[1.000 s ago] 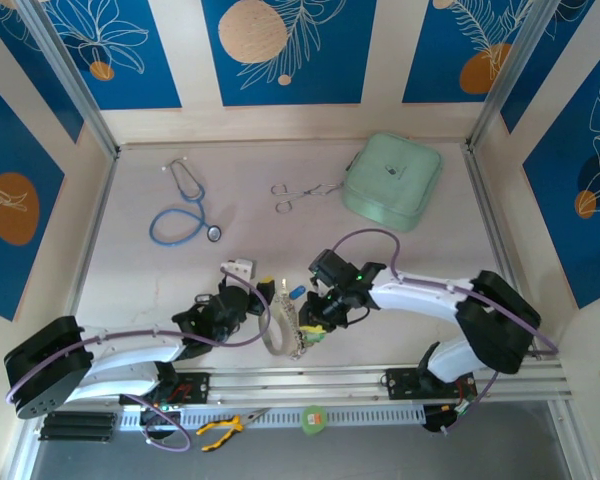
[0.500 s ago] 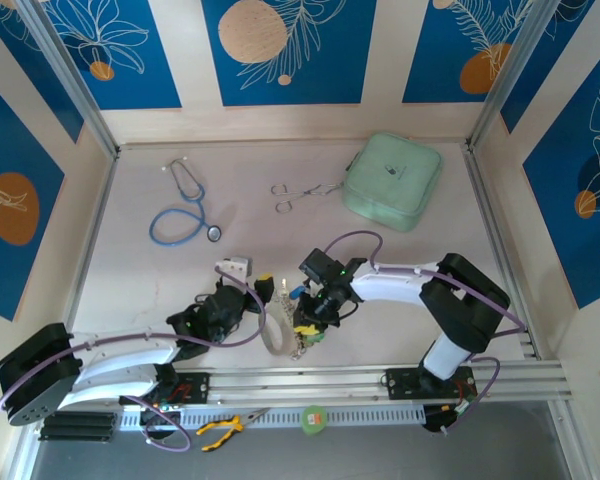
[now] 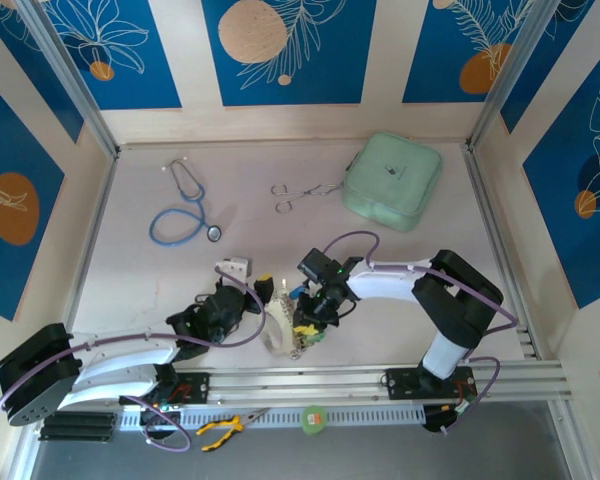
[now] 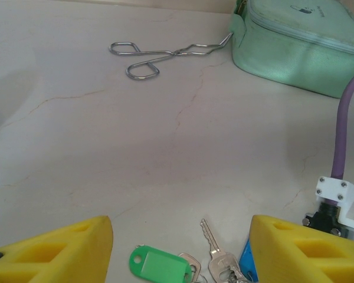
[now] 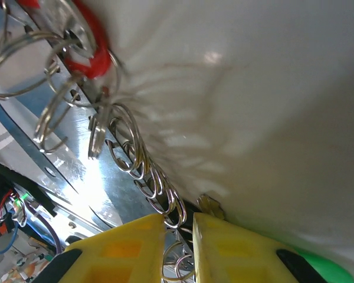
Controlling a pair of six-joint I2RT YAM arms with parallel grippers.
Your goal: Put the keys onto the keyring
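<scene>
Top external | keys [image 3: 305, 335] at 6 o'clock beside keyring [image 3: 274, 325], not visibly threaded | your right end effector [image 5: 178, 233] is closing around their small rings [image 5: 130, 154] | left end effector [image 4: 180, 236] apart

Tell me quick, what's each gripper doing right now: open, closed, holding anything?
Left gripper: open, holding nothing.
Right gripper: nearly closed, still closing around the chain of small metal rings.

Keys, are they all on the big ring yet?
Not yet. Done: no key that I can see sits on the keyring. In hand: nothing yet; the right gripper is closing around a chain of small metal rings linked to the red key, beside that loop. Still to do: the green key lies on the table between the fingers of the open left gripper.
</scene>
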